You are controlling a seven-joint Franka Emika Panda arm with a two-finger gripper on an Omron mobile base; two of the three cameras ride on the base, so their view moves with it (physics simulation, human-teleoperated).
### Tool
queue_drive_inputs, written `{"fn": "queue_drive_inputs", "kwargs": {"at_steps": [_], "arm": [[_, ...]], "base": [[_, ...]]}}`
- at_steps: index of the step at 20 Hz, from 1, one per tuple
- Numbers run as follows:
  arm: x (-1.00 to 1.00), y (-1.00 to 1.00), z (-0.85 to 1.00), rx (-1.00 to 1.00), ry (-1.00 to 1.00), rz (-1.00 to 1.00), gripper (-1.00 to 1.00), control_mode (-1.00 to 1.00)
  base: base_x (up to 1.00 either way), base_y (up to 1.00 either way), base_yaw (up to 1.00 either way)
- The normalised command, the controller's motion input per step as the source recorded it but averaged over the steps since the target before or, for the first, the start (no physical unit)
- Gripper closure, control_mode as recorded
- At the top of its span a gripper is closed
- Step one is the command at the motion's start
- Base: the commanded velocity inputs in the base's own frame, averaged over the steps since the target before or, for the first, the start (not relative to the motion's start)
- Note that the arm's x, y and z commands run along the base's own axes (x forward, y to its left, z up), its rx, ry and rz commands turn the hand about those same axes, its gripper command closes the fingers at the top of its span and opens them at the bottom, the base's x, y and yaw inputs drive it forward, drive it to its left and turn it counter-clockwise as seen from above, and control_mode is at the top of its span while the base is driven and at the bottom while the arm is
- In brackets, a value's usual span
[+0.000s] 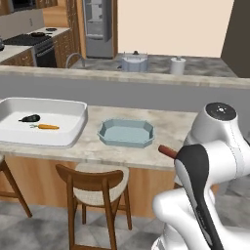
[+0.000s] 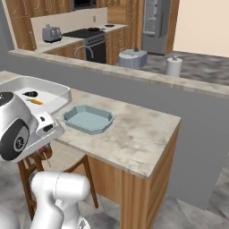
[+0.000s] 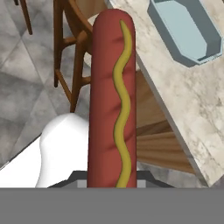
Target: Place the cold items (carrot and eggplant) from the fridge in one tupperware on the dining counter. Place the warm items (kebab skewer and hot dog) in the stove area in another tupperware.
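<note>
Pincer: closed on the hot dog (image 3: 111,100), which stands straight up from between the fingertips in the hand view, its mustard squiggle facing the camera; the fingers themselves show on either side of the sausage, at the bottom of the view
Hot dog elsewhere: its reddish end (image 1: 167,152) pokes out from behind the white arm in the left base view, at the front edge of the worktop (image 1: 171,129) – off the worktop surface, held in the air
Blue tupperware: a shallow, eight-sided light-blue tray (image 1: 126,133) lying flat on the worktop, near its front edge; nothing in it; in the hand view it (image 3: 186,30) lies up and to the right of the hot dog, apart from it
White tupperware: a large white tray (image 1: 68,129) at the left end of the worktop, beside the blue one but not touching
Carrot: the carrot (image 1: 46,127) lies flat inside the white tray
Eggplant: the dark eggplant (image 1: 30,118) lies just behind the carrot in the same tray
Stool: a wooden stool (image 1: 93,183) with a pale seat stands on the floor under the worktop's front edge – below the blue tray
</note>
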Motion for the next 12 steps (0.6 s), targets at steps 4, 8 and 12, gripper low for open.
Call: {"fn": "queue_drive_inputs", "kwargs": {"at_steps": [4, 8, 12], "arm": [[0.00, 0.00, 0.00, 0.00, 0.00, 0.00, 1.00, 1.00], [0.00, 0.00, 0.00, 0.00, 0.00, 0.00, 1.00, 1.00], [0.75, 0.01, 0.30, 0.02, 0.17, 0.00, 1.00, -1.00]], "base": [[0.70, -0.14, -0.05], [0.99, -0.05, -0.15], [0.25, 0.00, 0.00]]}}
